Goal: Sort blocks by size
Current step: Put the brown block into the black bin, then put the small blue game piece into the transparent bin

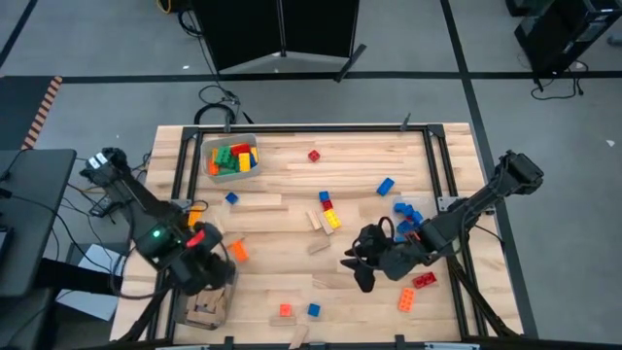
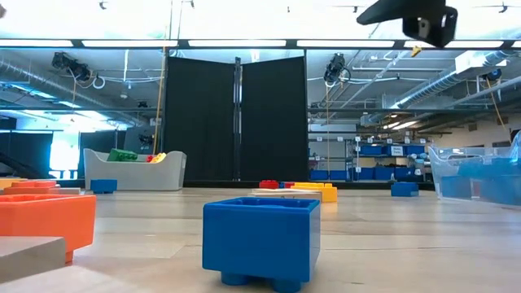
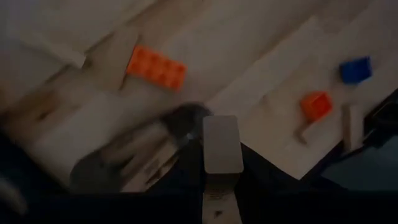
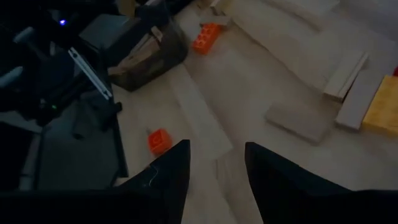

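Approx. a dozen blocks lie loose across the table [image 1: 292,228]. More fill the grey bin [image 1: 245,146] at far left, and some blue ones sit at the right edge by the right arm, container hard to make out.

Loose ones incl. a red block [image 1: 314,155] far centre, a blue block [image 1: 386,186] right of centre, tan wood pieces [image 1: 255,202] mid-table, and an orange block [image 1: 405,298] near right.

L gripper [image 1: 206,267] hangs over the near-left corner above a clear bin [image 1: 204,309], fingers closed. In the left wrist view a pale rectangular piece [image 3: 222,144] sits right ahead; can't tell if it's gripped. The surroundings there are dark & blurred.

R gripper [image 4: 216,149] hovers over bare wood near centre-right, fingers a narrow gap apart w/ nothing between.

Low view: a big blue brick [image 2: 260,236] up close, an orange brick [image 2: 45,220] cut off at left. L gripper out of shot, R gripper partly in at top right.
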You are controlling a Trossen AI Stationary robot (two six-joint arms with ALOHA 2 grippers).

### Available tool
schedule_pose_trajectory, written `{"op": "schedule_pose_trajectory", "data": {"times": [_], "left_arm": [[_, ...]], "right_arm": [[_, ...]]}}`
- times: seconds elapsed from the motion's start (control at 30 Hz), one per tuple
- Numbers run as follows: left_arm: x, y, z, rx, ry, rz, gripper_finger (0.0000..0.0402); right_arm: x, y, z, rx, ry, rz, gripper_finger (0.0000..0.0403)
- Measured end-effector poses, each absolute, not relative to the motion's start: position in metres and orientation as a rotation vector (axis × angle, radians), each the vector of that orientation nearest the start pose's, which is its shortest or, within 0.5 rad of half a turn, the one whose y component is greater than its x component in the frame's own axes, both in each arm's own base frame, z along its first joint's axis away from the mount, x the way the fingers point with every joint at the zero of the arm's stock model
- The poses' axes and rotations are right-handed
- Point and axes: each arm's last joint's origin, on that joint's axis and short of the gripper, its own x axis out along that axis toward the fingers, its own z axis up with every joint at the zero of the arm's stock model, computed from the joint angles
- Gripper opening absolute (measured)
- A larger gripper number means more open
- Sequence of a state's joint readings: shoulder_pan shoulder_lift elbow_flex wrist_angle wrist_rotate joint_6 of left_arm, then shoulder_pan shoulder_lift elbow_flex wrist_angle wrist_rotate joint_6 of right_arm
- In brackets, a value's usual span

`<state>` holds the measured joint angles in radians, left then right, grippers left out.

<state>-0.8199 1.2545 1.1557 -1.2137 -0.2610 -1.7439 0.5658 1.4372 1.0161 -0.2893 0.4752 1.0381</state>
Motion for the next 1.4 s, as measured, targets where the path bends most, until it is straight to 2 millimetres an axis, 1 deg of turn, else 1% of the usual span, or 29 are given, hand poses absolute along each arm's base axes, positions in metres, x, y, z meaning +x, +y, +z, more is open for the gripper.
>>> {"op": "schedule_pose_trajectory", "data": {"times": [0.1,0.2,0.33,0.4,0.47,0.57,0.7,0.8,1.07,1.23,1.4], "left_arm": [[0.141,-0.156,0.297,-0.864,1.162,0.585,0.0061],[0.135,-0.161,0.296,-0.895,1.178,0.589,0.0061],[0.134,-0.171,0.289,-0.909,1.203,0.629,0.0061],[0.134,-0.176,0.279,-0.897,1.245,0.65,0.007],[0.136,-0.182,0.264,-0.882,1.301,0.671,0.0082],[0.139,-0.188,0.244,-0.875,1.365,0.682,0.0088],[0.144,-0.195,0.231,-0.925,1.363,0.622,0.0088],[0.145,-0.199,0.229,-0.957,1.356,0.581,0.0089],[0.144,-0.198,0.228,-0.945,1.365,0.589,0.0095],[0.144,-0.198,0.228,-0.946,1.378,0.587,0.0114],[0.141,-0.195,0.228,-0.908,1.376,0.626,0.0142]], "right_arm": [[0.259,0.158,0.259,0.673,0.57,-0.249,0.0168],[0.254,0.165,0.259,0.701,0.551,-0.258,0.0168],[0.249,0.173,0.259,0.75,0.531,-0.269,0.0168],[0.247,0.176,0.26,0.773,0.528,-0.27,0.0168],[0.245,0.178,0.26,0.791,0.527,-0.271,0.0168],[0.244,0.179,0.26,0.806,0.523,-0.273,0.0167],[0.245,0.179,0.26,0.823,0.517,-0.273,0.0167],[0.245,0.179,0.26,0.823,0.515,-0.275,0.0167],[0.246,0.179,0.262,0.83,0.479,-0.285,0.0167],[0.246,0.18,0.262,0.831,0.479,-0.284,0.0167],[0.246,0.18,0.262,0.831,0.479,-0.284,0.0167]]}}
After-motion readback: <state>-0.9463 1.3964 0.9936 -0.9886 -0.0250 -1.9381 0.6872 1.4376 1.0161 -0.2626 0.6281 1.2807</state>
